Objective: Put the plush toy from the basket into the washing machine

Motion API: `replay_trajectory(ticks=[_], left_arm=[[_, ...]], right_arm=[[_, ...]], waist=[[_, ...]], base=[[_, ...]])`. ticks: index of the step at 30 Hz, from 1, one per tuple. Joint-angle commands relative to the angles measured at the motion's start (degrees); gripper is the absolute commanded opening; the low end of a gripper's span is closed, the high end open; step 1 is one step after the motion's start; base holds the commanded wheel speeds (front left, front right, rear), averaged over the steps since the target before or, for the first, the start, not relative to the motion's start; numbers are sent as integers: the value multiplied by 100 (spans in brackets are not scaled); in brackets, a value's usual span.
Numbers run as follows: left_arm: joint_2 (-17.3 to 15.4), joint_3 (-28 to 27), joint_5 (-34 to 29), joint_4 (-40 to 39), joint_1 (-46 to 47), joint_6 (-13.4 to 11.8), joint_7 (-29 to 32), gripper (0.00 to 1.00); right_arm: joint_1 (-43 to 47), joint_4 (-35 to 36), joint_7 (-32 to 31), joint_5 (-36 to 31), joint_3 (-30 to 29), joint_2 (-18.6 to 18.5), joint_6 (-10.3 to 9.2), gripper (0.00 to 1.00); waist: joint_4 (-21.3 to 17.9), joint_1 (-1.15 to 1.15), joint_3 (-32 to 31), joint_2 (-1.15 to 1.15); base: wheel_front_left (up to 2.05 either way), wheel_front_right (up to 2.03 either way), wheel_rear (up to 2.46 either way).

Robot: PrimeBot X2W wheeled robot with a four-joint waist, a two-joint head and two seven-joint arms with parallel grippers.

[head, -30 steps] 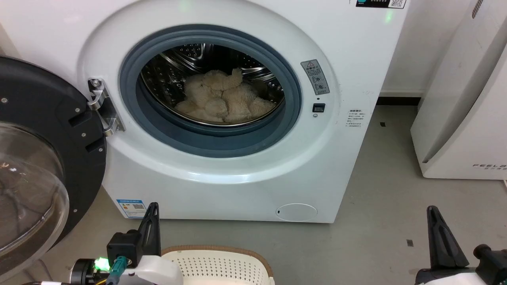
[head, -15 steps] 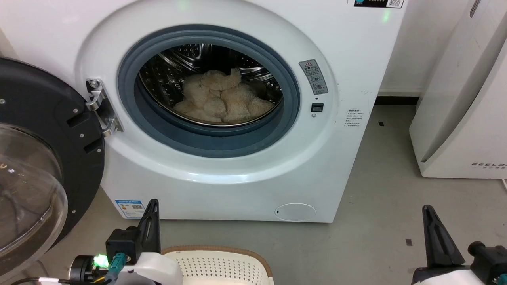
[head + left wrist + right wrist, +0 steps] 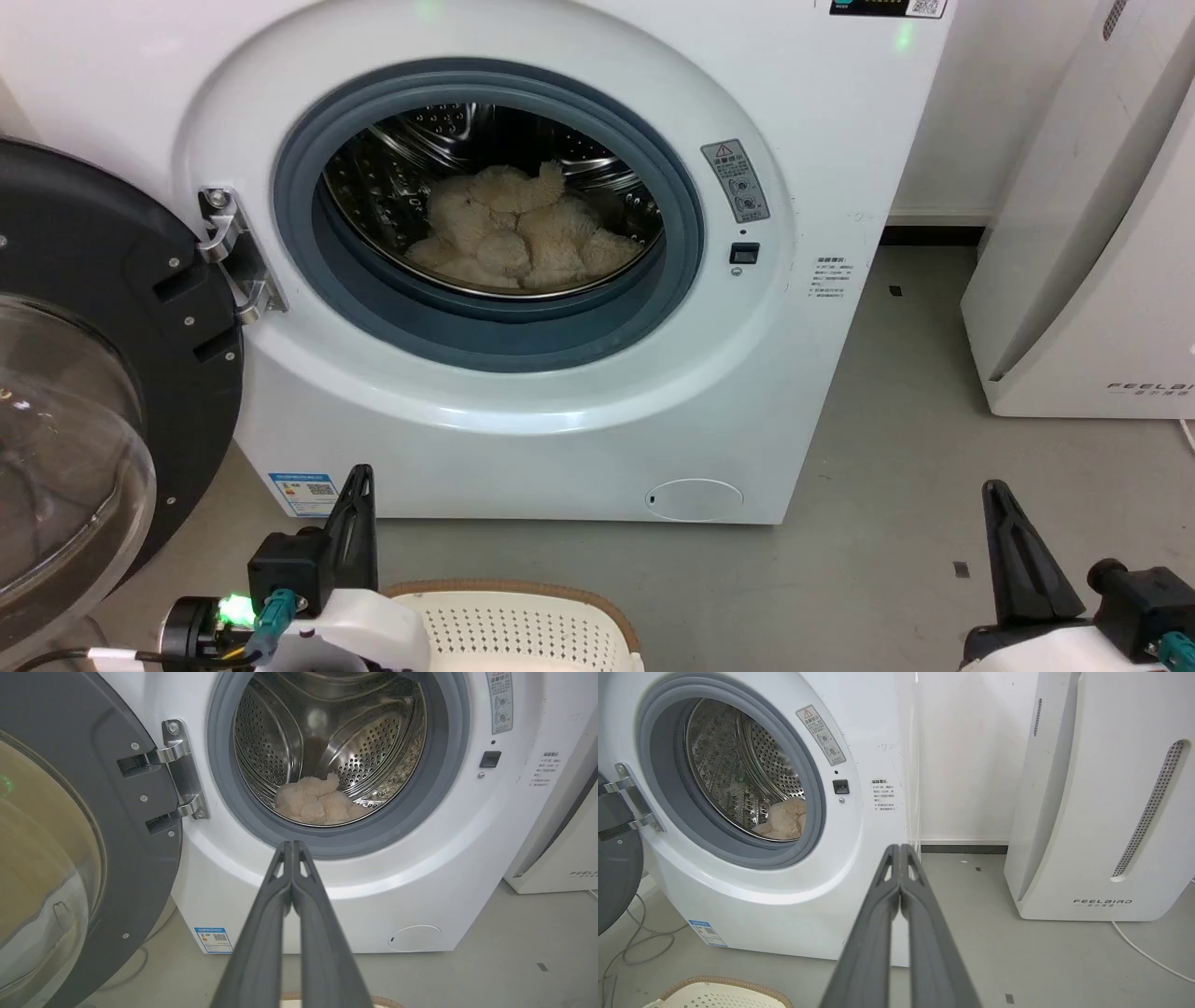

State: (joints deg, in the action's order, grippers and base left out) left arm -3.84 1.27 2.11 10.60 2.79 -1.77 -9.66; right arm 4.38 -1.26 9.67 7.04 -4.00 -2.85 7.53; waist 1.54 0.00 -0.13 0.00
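Note:
The fluffy cream plush toy (image 3: 518, 233) lies on the bottom of the steel drum inside the white washing machine (image 3: 597, 411); the toy (image 3: 317, 805) also shows through the grey-gasketed porthole from the left wrist, and part of it (image 3: 784, 819) from the right wrist. The washer's black-framed glass door (image 3: 84, 373) stands swung wide to the left. The cream perforated basket (image 3: 523, 625) with its brown rim sits on the floor at the bottom centre. My left gripper (image 3: 359, 481) is low at the left beside the basket, shut on nothing (image 3: 293, 845). My right gripper (image 3: 994, 492) is low at the right, shut and empty (image 3: 900, 848).
A plain white slanted FEELBIRD appliance (image 3: 1092, 252) stands right of the washer on the grey floor (image 3: 896, 485). A cable (image 3: 630, 947) lies on the floor under the open door. A white cord (image 3: 1148, 952) runs from the appliance.
The head view has drifted slightly, so everything sits a little further left. Both grippers stay shut and low; the toy rests unmoved in the drum.

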Motion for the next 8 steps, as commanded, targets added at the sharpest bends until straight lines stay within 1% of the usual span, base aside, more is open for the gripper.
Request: replay_trajectory(ticks=[1, 8], left_arm=[[24, -15, -42, -59, -89, 27, 29, 0], [30, -25, -57, -146, -106, 40, 111, 0]], right_arm=[[-89, 32, -25, -56, 23, -1, -2, 0], [-119, 40, -107, -112, 56, -1, -2, 0]], waist=[[-2, 0, 0, 0], [-16, 0, 1, 0]], base=[[0, 0, 0], [0, 0, 0]])
